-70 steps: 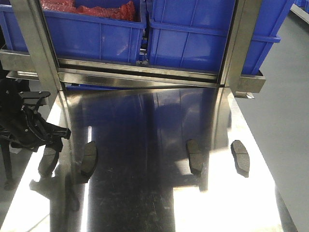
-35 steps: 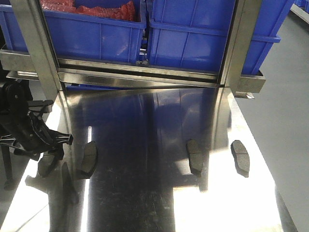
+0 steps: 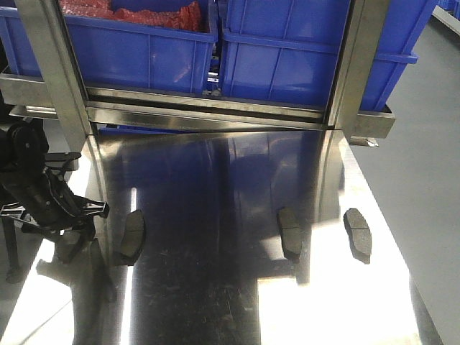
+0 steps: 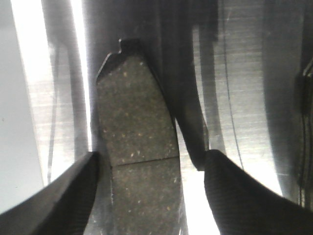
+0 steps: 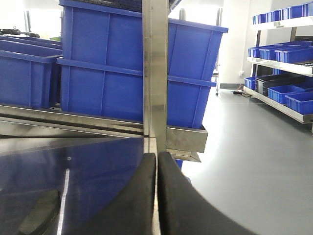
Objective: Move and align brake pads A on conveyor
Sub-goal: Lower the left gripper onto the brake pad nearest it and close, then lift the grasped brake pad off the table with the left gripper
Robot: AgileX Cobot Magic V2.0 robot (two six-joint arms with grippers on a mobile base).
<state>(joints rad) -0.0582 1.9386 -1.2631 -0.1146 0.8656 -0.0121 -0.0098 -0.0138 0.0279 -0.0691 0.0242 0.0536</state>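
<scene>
Four brake pads lie on the shiny steel conveyor (image 3: 215,287). One pad (image 3: 131,236) is left of centre, one (image 3: 290,233) right of centre, one (image 3: 358,233) near the right edge. The leftmost pad (image 3: 67,249) is mostly hidden under my left gripper (image 3: 72,224). The left wrist view shows this pad (image 4: 137,142), grey-brown with a centre groove, lying between the fingers of my open left gripper (image 4: 151,196); a bright gap shows beside the right finger (image 4: 234,196). My right gripper (image 5: 156,164) is shut on nothing, with a pad (image 5: 41,213) low at its left. The conveyor is in view.
Blue crates (image 3: 287,50) sit on a steel rack behind the conveyor, between upright steel posts (image 3: 352,65). One crate holds red material (image 3: 129,14). Grey floor (image 3: 424,180) runs along the right side. Shelves with more blue bins (image 5: 283,54) stand further off.
My left gripper has shifted and come down over the leftmost pad, which is now mostly covered by it. The other three pads have not moved.
</scene>
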